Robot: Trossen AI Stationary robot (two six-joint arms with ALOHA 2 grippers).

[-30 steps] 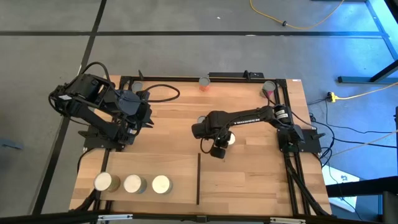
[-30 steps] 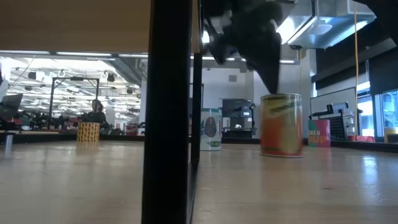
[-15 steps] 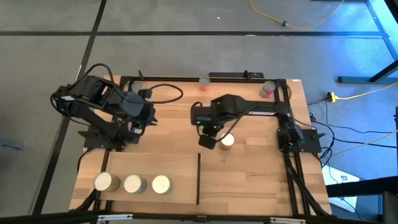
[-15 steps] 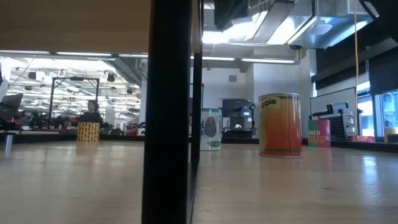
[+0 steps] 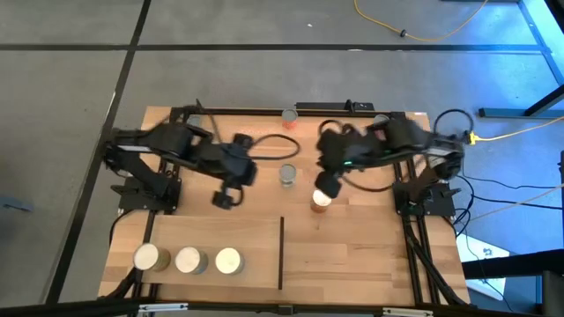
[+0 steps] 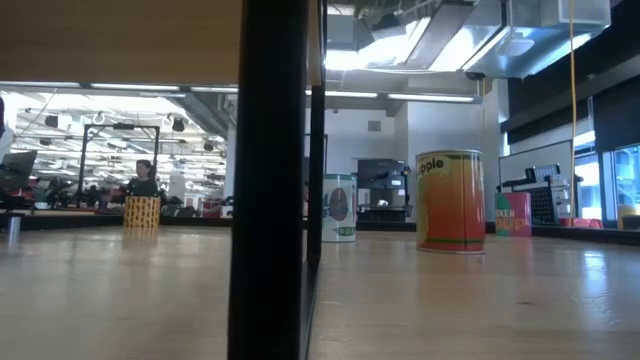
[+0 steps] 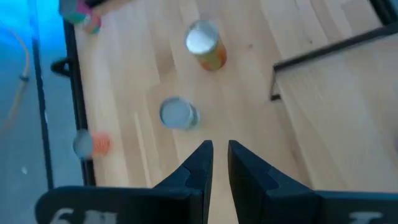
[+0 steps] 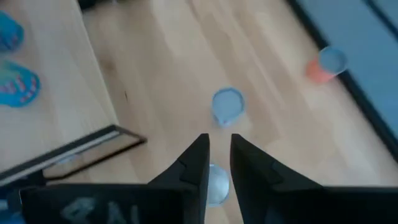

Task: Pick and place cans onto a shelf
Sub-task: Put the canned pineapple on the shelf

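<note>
the left gripper [image 5: 224,199] hangs over the middle of the wooden table [image 5: 370,255], left of centre, its fingers [image 7: 198,163] nearly together with a thin gap and nothing between them. ahead of it stands a grey-topped can [image 5: 287,174], and beyond that an orange can [image 5: 321,199] with a silver top.

the right gripper [image 5: 328,185] is above the table just beside the orange can, on its far side; its fingers [image 8: 200,163] also stand close together, empty, with the silver top showing below them and the grey-topped can [image 8: 227,104] ahead.

three cans [image 5: 188,260] stand in a row on the shelf [image 5: 256,238], the light panel at the table's near left, bounded by a black bar [image 5: 281,253]. an orange-red can [image 5: 289,115] sits at the far edge, another can [image 5: 381,124] near the far right corner.

in the low view the orange can [image 6: 450,201] stands upright right of the black bar.
</note>
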